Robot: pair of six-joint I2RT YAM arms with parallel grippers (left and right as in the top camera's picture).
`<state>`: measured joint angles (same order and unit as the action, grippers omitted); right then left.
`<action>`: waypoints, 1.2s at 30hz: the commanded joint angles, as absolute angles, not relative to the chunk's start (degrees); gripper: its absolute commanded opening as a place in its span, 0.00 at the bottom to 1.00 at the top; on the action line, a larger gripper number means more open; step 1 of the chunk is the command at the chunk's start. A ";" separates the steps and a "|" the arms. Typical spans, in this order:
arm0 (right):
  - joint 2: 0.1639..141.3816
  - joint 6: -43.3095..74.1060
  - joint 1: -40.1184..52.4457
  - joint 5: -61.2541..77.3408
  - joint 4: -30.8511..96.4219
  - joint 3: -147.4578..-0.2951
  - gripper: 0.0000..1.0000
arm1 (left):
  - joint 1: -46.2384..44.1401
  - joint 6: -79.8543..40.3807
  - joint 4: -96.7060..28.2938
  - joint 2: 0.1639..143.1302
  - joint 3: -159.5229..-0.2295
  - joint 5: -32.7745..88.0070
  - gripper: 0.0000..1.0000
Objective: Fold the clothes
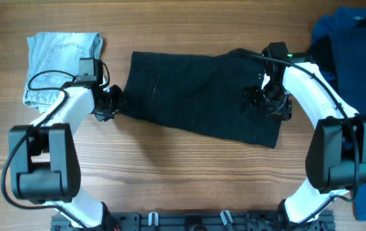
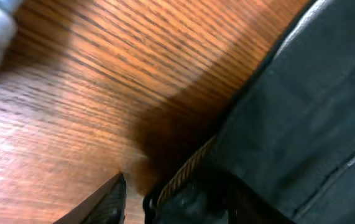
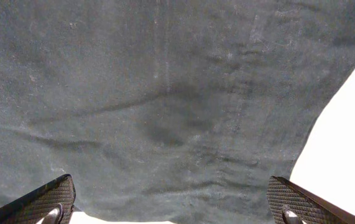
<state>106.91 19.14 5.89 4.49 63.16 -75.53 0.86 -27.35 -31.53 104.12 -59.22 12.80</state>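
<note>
The jeans (image 1: 61, 64) at ten o'clock looked folded; the black shorts (image 1: 195, 96) lay flat, folded in half lengthwise, the right gripper (image 3: 168, 199) spread wide above them. The left gripper (image 1: 109, 104) was about half open.

place: robot lab bench | signs: wood-grain table (image 1: 189, 173); black mounting rail (image 1: 189, 221) at its edge
</note>
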 commanded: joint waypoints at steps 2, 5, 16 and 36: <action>106.50 18.00 5.91 4.93 63.00 -75.40 0.99 | 0.97 -27.73 -29.87 105.34 -58.70 14.55 0.42; 106.50 17.98 5.91 4.62 63.00 -75.40 0.99 | 0.97 -27.66 -29.91 105.34 -58.72 14.55 0.31; 106.50 17.98 5.91 3.88 61.91 -75.40 1.00 | 0.97 -24.16 -29.74 99.88 -58.83 15.16 0.32; 106.50 17.96 5.91 3.86 61.54 -75.40 0.99 | 0.97 -22.74 -23.90 100.09 -54.41 14.33 0.31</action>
